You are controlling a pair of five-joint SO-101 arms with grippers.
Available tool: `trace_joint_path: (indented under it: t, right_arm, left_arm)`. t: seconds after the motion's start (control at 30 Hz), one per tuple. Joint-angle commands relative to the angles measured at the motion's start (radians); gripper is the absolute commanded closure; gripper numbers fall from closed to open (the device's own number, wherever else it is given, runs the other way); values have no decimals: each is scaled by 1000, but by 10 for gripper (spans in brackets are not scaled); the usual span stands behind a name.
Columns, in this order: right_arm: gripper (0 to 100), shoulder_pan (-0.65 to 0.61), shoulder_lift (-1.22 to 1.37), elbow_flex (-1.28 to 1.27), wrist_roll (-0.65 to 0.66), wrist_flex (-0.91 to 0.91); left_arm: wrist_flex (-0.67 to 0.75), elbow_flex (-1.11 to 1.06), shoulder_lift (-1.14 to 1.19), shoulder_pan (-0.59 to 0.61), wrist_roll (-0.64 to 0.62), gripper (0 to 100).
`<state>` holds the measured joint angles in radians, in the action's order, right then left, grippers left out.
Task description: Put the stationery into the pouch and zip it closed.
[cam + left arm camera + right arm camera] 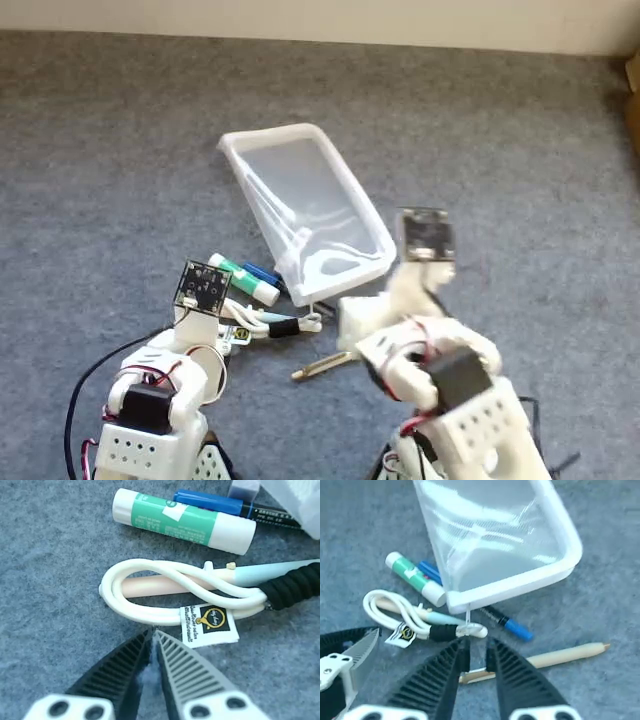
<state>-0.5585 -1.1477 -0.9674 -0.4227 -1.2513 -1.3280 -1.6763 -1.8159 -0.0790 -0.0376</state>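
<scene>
Here, the clear pouch lies on the grey tabletop with the glue stick and looped cord just beside it, the left end effector clenched empty by the cord, the right end effector slightly parted.

We see the pouch lying in the middle of the carpet. Just left of its near corner lies the glue stick. A marker beside it goes under the pouch. The looped cord lies before them, and a pen lies to the cord's right.
</scene>
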Motion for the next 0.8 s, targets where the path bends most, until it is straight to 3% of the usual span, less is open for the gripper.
trace_joint_path:
  t: [0.0,0.07,0.33,0.53,0.77]
  right_arm:
    - [803,-101,134,76,-87,4]
    - [774,-131,183,77,-101,19]
    - [817,-191,323,68,-106,311]
    - [824,-197,458,68,-110,378]
    - [824,-197,591,74,-224,423]
  left_arm:
    - [-6,-19,-4,13,8,995]
    - [-6,-19,-4,13,8,995]
    - [-6,-19,-4,13,8,995]
    - [-6,-19,-4,13,8,995]
    - [-6,-19,-4,13,8,995]
